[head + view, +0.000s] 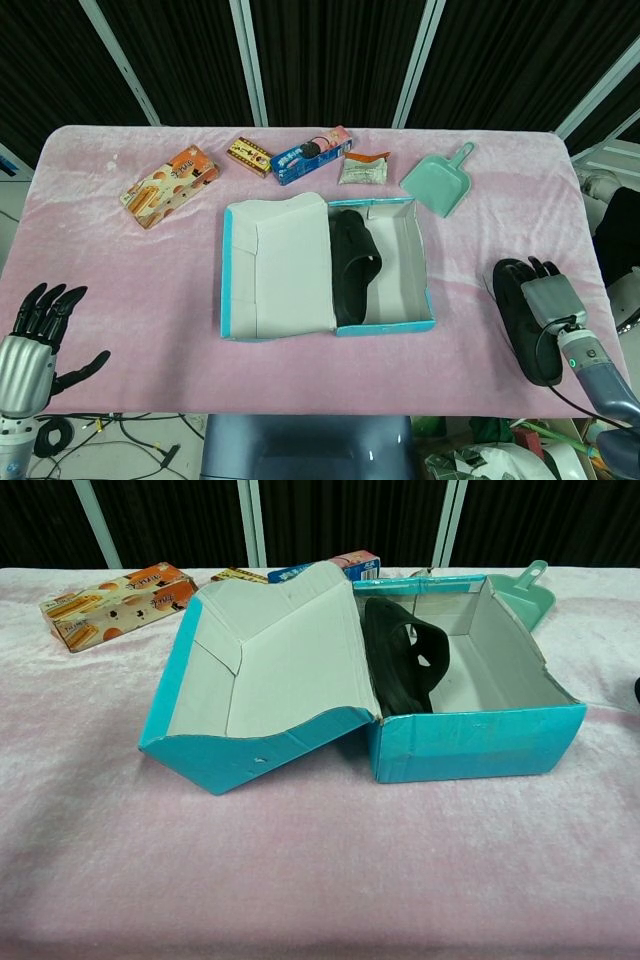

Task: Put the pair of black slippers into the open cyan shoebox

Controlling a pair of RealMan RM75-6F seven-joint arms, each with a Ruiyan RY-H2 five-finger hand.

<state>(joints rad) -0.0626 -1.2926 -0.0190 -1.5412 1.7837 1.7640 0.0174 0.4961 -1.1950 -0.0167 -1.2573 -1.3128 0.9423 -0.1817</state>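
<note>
The cyan shoebox (383, 326) stands open at mid table, its lid (280, 268) folded out to the left. One black slipper (352, 262) stands on its side along the box's left wall, and the chest view shows this slipper (405, 665) inside the box (470, 745) too. The second black slipper (518, 325) lies flat on the pink cloth right of the box, near the front edge. My right hand (548, 295) rests on its far right part, fingers pointing away; whether it grips is unclear. My left hand (30, 340) hovers open at the front left corner, fingers spread.
Along the far side lie an orange snack box (168, 185), a small brown pack (248, 155), a blue biscuit pack (310, 155), a silver pouch (362, 168) and a green dustpan (438, 182). The table's front edge runs just below both hands.
</note>
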